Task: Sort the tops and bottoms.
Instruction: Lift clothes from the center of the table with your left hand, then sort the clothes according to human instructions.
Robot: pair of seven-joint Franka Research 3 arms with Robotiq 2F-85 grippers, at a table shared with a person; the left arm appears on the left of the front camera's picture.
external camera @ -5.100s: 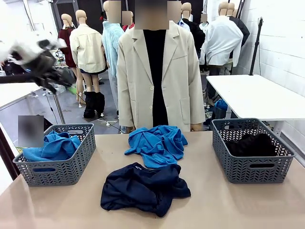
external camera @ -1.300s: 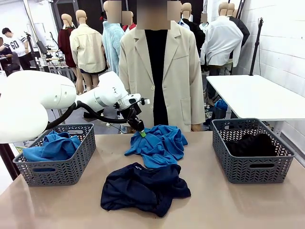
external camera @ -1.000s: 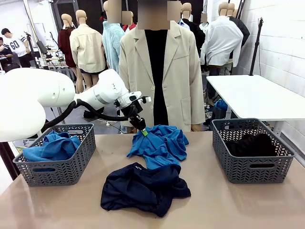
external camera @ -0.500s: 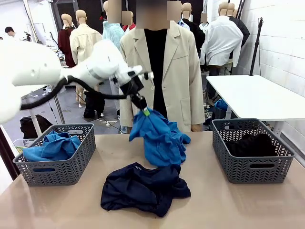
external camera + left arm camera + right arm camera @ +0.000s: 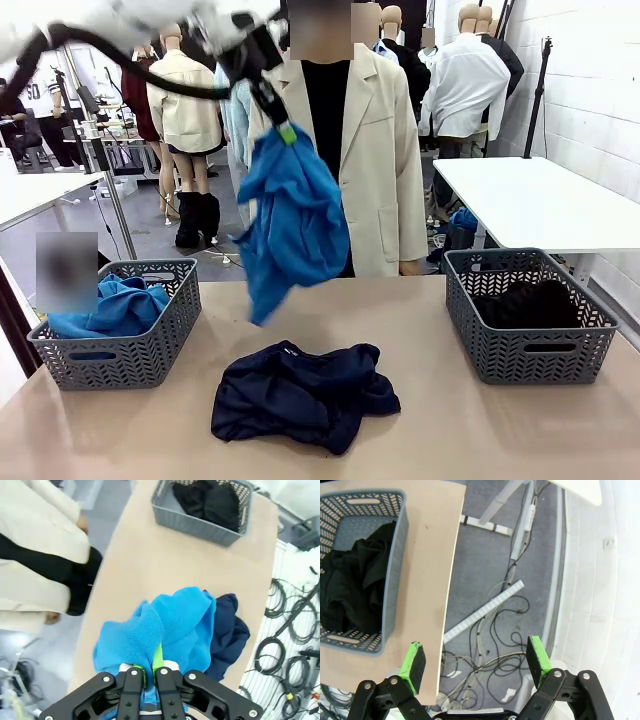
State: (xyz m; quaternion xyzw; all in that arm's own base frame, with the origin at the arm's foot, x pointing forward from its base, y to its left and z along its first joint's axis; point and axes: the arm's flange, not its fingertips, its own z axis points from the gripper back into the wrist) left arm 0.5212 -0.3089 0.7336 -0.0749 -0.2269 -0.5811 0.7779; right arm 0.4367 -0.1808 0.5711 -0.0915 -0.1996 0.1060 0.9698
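front view: the left claw (image 5: 285, 131) is clenched on a bright blue garment (image 5: 295, 215), which hangs in the air above the tabletop (image 5: 500, 430). a second blue garment (image 5: 115, 305) lies in the left basket (image 5: 130, 365), a black garment (image 5: 525, 302) in the right basket (image 5: 525, 365); the dark navy garment (image 5: 300, 395) lies loose on the tabletop.

left wrist view: the same claw pinches the blue cloth, with the navy one lying below it.

right wrist view: the right claw (image 5: 476, 657) stands released, grasping nothing, out past the tabletop's edge.

by my judgement two are sorted, one is in hand, one waits.
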